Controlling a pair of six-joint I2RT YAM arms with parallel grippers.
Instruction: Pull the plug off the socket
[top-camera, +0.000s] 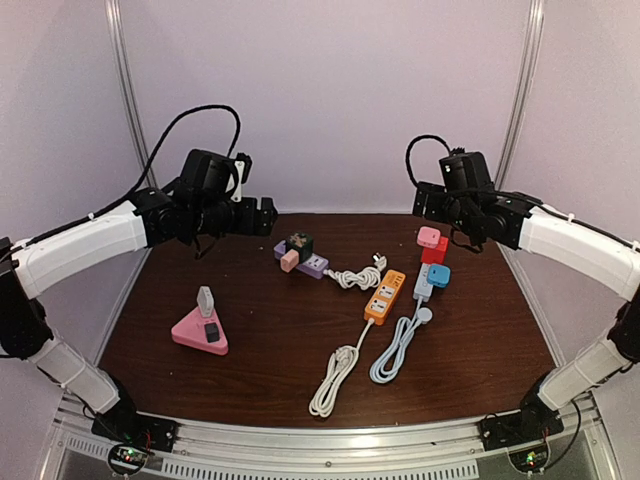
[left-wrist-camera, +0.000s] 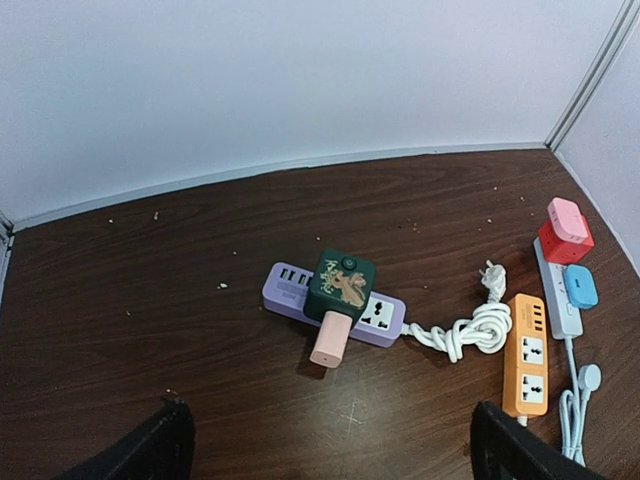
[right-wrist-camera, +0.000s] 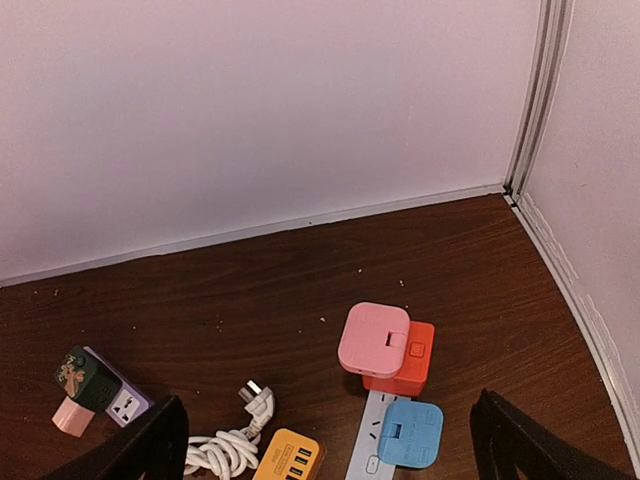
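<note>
A purple power strip (top-camera: 314, 266) (left-wrist-camera: 288, 287) lies at the table's back middle with a dark green cube adapter (top-camera: 300, 243) (left-wrist-camera: 342, 282) and a pink plug (top-camera: 290, 260) (left-wrist-camera: 331, 340) in it. A white strip (top-camera: 424, 286) (right-wrist-camera: 369, 440) carries a pink plug (top-camera: 429, 237) (right-wrist-camera: 372, 338) on a red adapter (right-wrist-camera: 416, 360) and a blue plug (top-camera: 438, 274) (right-wrist-camera: 410, 433). My left gripper (top-camera: 264, 215) (left-wrist-camera: 330, 445) hovers open, left of and above the purple strip. My right gripper (top-camera: 428, 200) (right-wrist-camera: 330, 445) hovers open above the pink and red plugs.
An orange strip (top-camera: 385, 296) (left-wrist-camera: 525, 355) lies between the two strips, with coiled white cords (top-camera: 352, 277) nearby. A pink triangular socket (top-camera: 195, 336) with a grey plug (top-camera: 206, 300) stands at the left. Walls close the back and sides.
</note>
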